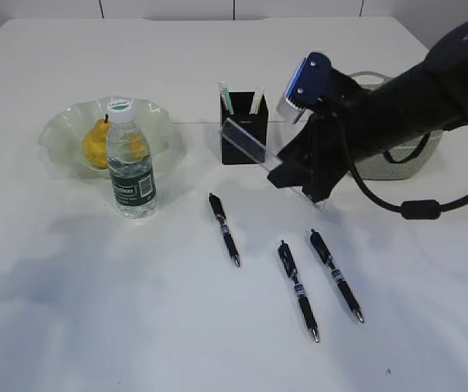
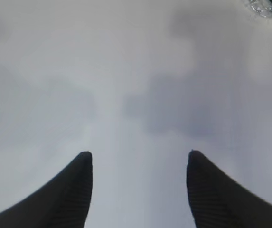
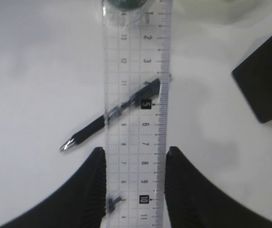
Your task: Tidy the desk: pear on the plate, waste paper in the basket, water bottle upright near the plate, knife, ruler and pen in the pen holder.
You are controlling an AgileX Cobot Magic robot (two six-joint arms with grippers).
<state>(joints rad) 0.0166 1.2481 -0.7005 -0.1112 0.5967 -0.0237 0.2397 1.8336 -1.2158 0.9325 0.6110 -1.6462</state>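
Observation:
A clear ruler (image 3: pixel 136 95) is clamped by its long edges in my right gripper (image 3: pixel 135 156). In the exterior view the ruler (image 1: pixel 248 144) hangs slanted in front of the black pen holder (image 1: pixel 244 126), with the right gripper (image 1: pixel 299 175) at its lower end. Two pale handles (image 1: pixel 226 96) stick out of the holder; I cannot tell whether one is the knife. Three black pens (image 1: pixel 224 228) lie on the table, one pen (image 3: pixel 102 124) under the ruler. The yellow pear (image 1: pixel 95 144) rests on the pale plate (image 1: pixel 58 131). The water bottle (image 1: pixel 131 159) stands upright beside it. My left gripper (image 2: pixel 139 161) is open over bare table. No waste paper shows.
A grey basket (image 1: pixel 401 155) sits at the right, mostly behind my right arm. The pen holder's corner (image 3: pixel 264 80) is at the right of the right wrist view. The bottle's base (image 2: pixel 268 7) is at the top right corner of the left wrist view.

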